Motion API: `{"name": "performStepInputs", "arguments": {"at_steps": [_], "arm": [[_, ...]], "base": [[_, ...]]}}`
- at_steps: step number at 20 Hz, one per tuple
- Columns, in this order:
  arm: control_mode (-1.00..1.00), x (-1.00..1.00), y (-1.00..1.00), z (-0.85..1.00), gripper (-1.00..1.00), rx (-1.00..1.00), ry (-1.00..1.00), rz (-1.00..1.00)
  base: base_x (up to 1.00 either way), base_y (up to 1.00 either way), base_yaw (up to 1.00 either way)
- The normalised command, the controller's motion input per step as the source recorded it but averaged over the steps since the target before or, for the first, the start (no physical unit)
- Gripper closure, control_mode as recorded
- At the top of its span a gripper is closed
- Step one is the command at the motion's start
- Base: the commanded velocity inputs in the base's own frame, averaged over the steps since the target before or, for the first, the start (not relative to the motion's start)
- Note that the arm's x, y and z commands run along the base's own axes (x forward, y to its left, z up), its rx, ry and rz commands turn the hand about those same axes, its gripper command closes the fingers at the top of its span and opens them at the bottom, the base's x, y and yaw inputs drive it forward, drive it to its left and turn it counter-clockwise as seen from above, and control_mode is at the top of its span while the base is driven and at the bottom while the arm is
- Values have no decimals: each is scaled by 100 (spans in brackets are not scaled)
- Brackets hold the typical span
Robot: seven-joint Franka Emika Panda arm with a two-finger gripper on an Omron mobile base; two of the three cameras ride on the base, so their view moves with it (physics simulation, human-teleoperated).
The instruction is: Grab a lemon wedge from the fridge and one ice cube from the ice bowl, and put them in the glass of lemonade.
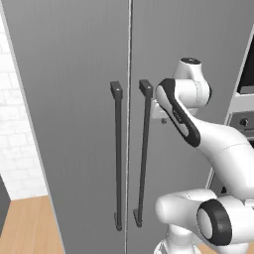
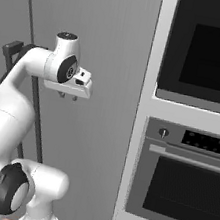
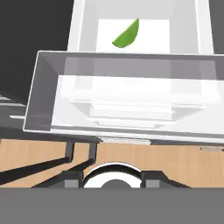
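My gripper [image 2: 68, 96] hangs close in front of the fridge [image 1: 74, 99], level with the top of the right door's bar handle [image 1: 144, 154] and just to the handle's right. In the right base view its two short fingers point down and stand apart with nothing between them, and in the hand view the tips [image 3: 72, 177] sit wide at the bottom edge. So my tool is released and holds nothing.

Both grey doors look flush in the two base views. The left door's handle [image 1: 118, 154] runs parallel to the right one, on the other side of the centre seam. I cannot tell from these views whether my hand touches the right handle.

The hand view looks down into white fridge fittings. The lemon wedge [image 3: 127, 34], green here, lies alone on a white shelf [image 3: 155, 30] at the top of the view, near the shelf's far edge. A clear drawer [image 3: 127, 94] sits above the shelf.

A black-fronted wall oven [image 2: 208, 47] stands to the right of the fridge, with a second oven [image 2: 184, 190] beneath it. The floor [image 1: 30, 225] at the fridge's left foot is wooden, and the wall [image 1: 15, 149] there is white tile.
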Motion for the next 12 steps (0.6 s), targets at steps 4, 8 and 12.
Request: {"name": "performStepInputs", "arguments": {"at_steps": [4, 8, 12], "arm": [[-100, -58, -1, 0, -100, 1, 5, 2], [-100, -98, 1, -21, -100, 1, 0, 1], [-100, -90, 19, -55, -100, 0, -1, -2]], "base": [[0, 0, 0], [0, 0, 0], [0, 0, 0]]}}
